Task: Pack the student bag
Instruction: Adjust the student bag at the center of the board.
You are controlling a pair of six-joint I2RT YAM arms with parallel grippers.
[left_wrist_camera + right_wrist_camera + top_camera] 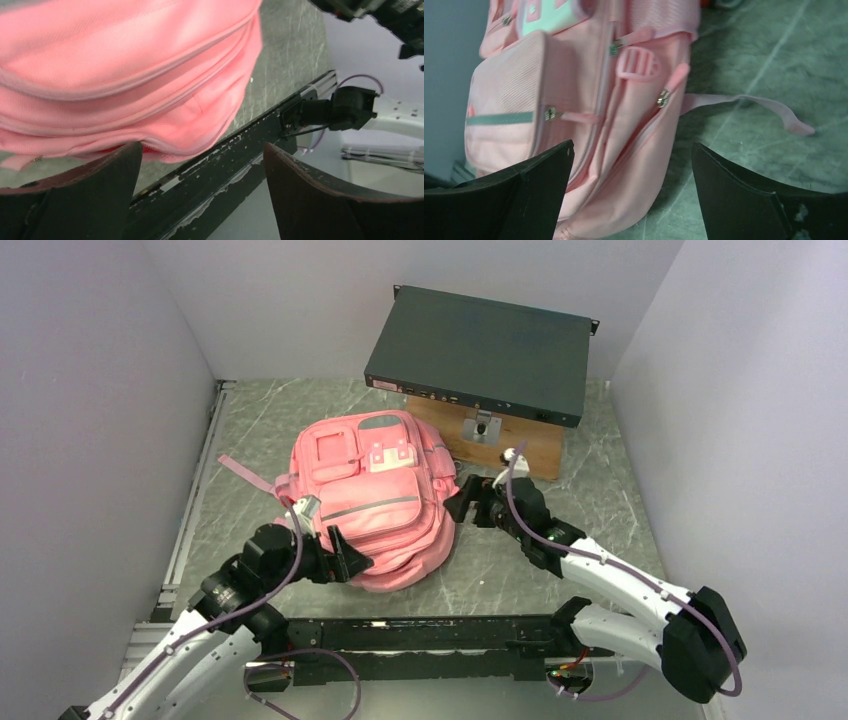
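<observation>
The pink student bag lies flat on the grey table, front pockets up, its bottom edge toward the arms. My left gripper is open at the bag's near left corner, with nothing between its fingers; in the left wrist view the bag's bulging side fills the upper left, above the open gripper. My right gripper stands open just right of the bag, level with its middle. From the right wrist view the bag shows zip pulls and a loose strap, with the open gripper over the bag's edge.
A dark flat metal box rests on a wooden block behind the bag at the back right. A black rail runs along the near edge between the arm bases. White walls close in the left, back and right sides.
</observation>
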